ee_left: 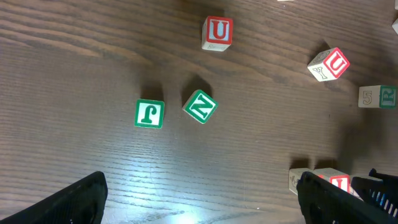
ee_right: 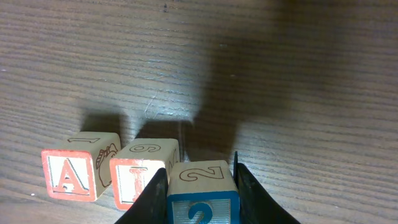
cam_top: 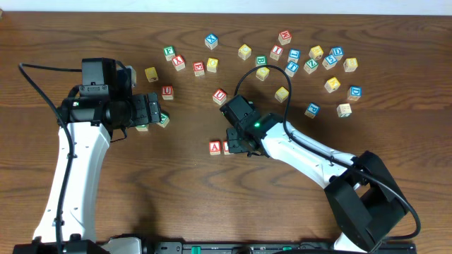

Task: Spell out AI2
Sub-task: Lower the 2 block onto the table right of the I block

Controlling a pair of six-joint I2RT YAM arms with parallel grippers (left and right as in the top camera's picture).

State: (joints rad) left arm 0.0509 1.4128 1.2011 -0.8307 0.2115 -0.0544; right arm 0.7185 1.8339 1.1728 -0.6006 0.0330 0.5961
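Observation:
The red "A" cube (ee_right: 67,174) and the red "I" cube (ee_right: 134,177) stand side by side on the wooden table, A on the left. My right gripper (ee_right: 200,180) is shut on the blue "2" cube (ee_right: 202,193), which sits close against the right side of the I cube. Whether the 2 cube touches the table is not visible. From overhead, the A cube (cam_top: 215,147) shows just left of the right gripper (cam_top: 238,144), which hides the 2 cube. Far to the left, my left gripper (cam_top: 157,109) hangs open and empty; its left wrist view (ee_left: 202,202) shows bare wood between the fingers.
Several loose letter cubes lie scattered across the back right of the table (cam_top: 311,63). Two red "U" cubes (ee_left: 217,32) (ee_left: 329,63) and green "J" (ee_left: 149,114) and "N" (ee_left: 199,106) cubes lie ahead of the left gripper.

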